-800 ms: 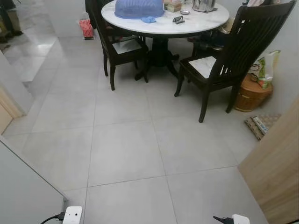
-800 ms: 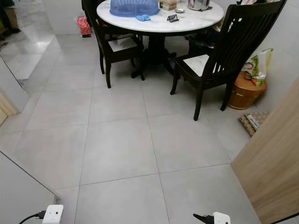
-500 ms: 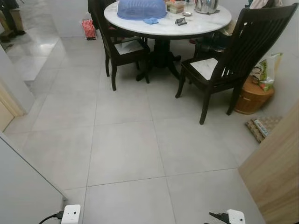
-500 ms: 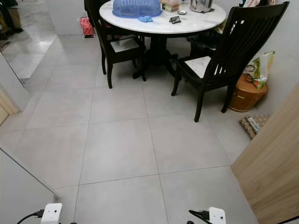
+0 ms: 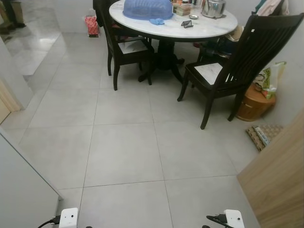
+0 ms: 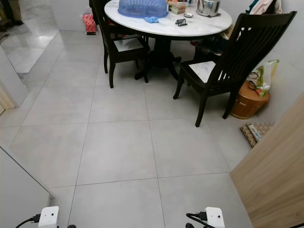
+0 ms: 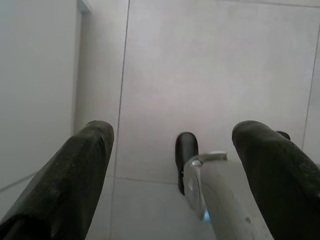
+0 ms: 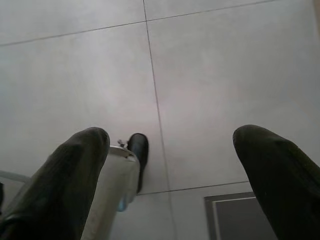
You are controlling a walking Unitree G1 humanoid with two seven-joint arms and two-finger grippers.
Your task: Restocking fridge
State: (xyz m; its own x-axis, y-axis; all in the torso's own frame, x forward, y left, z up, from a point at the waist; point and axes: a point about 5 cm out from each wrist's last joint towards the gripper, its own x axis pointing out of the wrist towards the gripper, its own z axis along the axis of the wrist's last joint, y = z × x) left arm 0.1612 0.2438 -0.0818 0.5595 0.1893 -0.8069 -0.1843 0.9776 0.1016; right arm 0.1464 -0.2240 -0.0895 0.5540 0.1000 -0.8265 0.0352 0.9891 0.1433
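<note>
While both arms hang idle, left gripper (image 7: 170, 150) and right gripper (image 8: 170, 150) gape — over tiled floor (image 5: 123, 152).

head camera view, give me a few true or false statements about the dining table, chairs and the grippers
1. A blue mesh food cover sits on the round white marble table. True.
2. The dark wooden slatted chair on the right lies tipped over on the floor. False: it stands upright on its legs.
3. A round wooden bucket stands on the grey tiled floor beside that chair. True.
4. The left gripper is shut on a bottle. False: its fingers are spread apart with nothing between them, above the floor.
5. The right gripper is open and holds nothing. True.
6. A red bag sits on the table. False: the red bag is on the floor beyond the table.
</note>
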